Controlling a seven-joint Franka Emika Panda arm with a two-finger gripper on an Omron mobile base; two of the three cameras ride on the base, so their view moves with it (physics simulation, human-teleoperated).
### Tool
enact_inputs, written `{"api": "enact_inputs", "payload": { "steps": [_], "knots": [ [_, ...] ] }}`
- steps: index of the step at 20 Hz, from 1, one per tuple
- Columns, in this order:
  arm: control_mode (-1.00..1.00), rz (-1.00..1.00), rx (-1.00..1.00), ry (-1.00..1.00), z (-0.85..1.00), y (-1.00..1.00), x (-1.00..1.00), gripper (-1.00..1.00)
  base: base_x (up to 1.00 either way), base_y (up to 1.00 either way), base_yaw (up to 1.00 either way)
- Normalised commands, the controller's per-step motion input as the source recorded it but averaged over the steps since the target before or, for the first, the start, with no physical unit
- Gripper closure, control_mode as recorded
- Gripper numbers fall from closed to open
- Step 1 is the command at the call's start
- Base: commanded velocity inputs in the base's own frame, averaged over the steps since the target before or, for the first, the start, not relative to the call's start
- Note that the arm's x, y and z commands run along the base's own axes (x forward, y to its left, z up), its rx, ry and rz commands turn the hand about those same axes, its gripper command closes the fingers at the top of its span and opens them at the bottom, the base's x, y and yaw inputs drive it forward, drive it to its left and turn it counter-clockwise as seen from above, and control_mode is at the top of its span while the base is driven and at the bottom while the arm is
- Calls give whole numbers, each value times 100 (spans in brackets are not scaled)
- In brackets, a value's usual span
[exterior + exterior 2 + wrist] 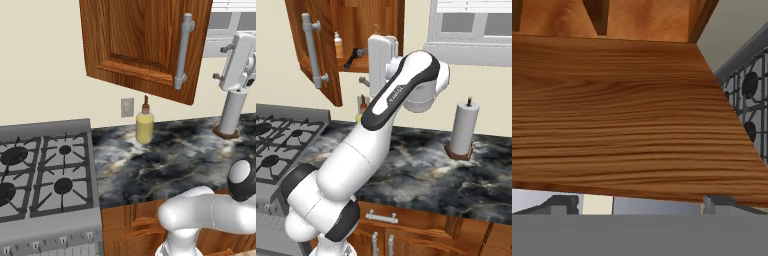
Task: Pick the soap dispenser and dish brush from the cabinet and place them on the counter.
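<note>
Black veined counter beside grey stove; wooden cabinet door swung open; gripper spread wide, nothing held.

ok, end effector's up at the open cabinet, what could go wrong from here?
1. The soap dispenser and dish brush sit close together on the shelf; the open end effector could knock one reaching in.
2. The open cabinet door hangs beside the arm; a swing could clip it.

The dark veined tabletop carries a yellow bottle near the wall and a paper towel holder, while the cabinet shelf bears a soap dispenser and dark dish brush.
</note>
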Motion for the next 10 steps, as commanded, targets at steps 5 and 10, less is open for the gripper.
{"api": "enact_inputs", "payload": {
  "steps": [5, 10],
  "knots": [
    [-100, 0, 0, 0, -1, 11, 6, -100, 0, 0, 0],
    [-100, 0, 0, 0, -3, 21, 0, -100, 0, 0, 0]
  ]
}}
